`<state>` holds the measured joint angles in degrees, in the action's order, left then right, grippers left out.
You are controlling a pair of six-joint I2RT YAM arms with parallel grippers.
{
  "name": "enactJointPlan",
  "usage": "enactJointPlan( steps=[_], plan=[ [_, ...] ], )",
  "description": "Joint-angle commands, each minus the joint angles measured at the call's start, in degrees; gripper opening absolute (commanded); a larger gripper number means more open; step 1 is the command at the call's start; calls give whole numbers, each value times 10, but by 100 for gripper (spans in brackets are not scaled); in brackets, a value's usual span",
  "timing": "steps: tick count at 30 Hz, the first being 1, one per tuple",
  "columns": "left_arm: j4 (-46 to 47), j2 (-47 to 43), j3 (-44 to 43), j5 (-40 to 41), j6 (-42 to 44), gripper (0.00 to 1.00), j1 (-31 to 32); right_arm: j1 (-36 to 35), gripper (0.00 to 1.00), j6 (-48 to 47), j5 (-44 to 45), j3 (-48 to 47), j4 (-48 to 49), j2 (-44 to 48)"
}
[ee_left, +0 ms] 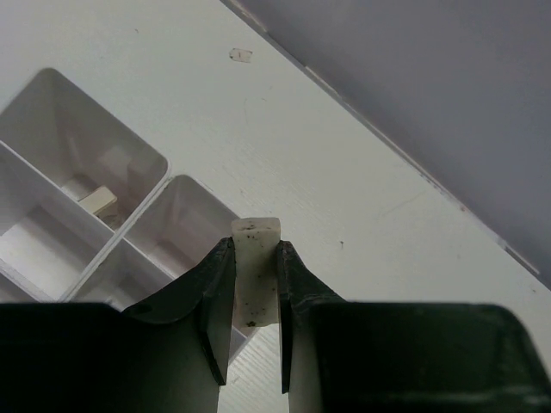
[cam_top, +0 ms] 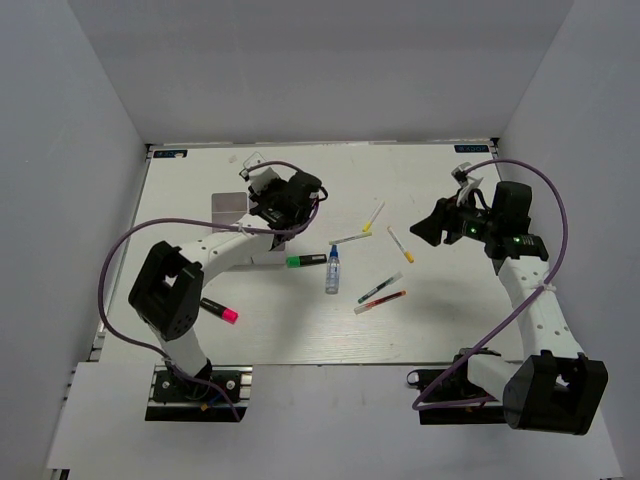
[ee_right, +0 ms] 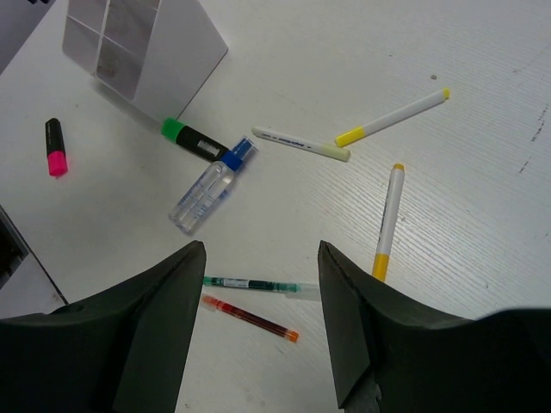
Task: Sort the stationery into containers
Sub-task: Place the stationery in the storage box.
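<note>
Left wrist view, beige eraser is pinched in the left gripper at lower centre, beside the white tray at left, right gripper is spread open, nothing held, pens on worktop.

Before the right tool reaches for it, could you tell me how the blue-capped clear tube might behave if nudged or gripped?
The blue-capped clear tube looks round and lies flat, so a sideways nudge would probably roll it. Its smooth body may slip when gripped. It seems rigid, not floppy.

Bright, even light; soft shadows.
</note>
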<state>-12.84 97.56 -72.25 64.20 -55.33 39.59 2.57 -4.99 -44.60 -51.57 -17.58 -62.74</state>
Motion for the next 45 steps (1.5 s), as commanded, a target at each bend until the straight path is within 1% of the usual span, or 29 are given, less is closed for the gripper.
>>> enactJointPlan(
  steps=[1,11,20,24,26,27,28,31,33,36,40,42,43,45],
  plan=[
    [18,-4,-11,31,-18,0,-15,5,61,-9,-22,6,15,0],
    [35,19,0,26,-23,0,-45,13,61,-12,-41,4,8,-12],
    [42,31,18,19,-39,0,-51,17,61,-11,-50,4,5,-18],
    [42,31,18,14,-39,9,-51,20,61,-11,-54,4,4,-19],
    [42,36,18,14,-39,26,-51,20,61,-12,-56,3,4,-19],
    [42,36,18,14,-39,32,-51,20,62,-12,-57,3,3,-20],
    [42,36,18,14,-39,40,-51,22,63,-12,-58,2,3,-21],
    [42,41,18,14,-39,55,-51,21,65,-13,-60,1,-2,-26],
    [42,41,18,8,-39,55,-51,24,65,-15,-66,0,-4,-26],
    [37,36,18,8,-44,60,-51,24,66,-17,-66,2,-5,-26],
    [32,13,18,8,-44,60,-37,26,66,-19,-69,-1,-6,-26],
    [32,-1,18,-12,-38,60,-37,25,66,-25,-69,0,-7,-26],
    [11,-17,12,-24,-38,60,-37,26,66,-27,-68,0,-2,-27],
    [-4,-35,12,-68,-26,63,-37,24,68,-34,-72,-1,-1,-33]
  ],
)
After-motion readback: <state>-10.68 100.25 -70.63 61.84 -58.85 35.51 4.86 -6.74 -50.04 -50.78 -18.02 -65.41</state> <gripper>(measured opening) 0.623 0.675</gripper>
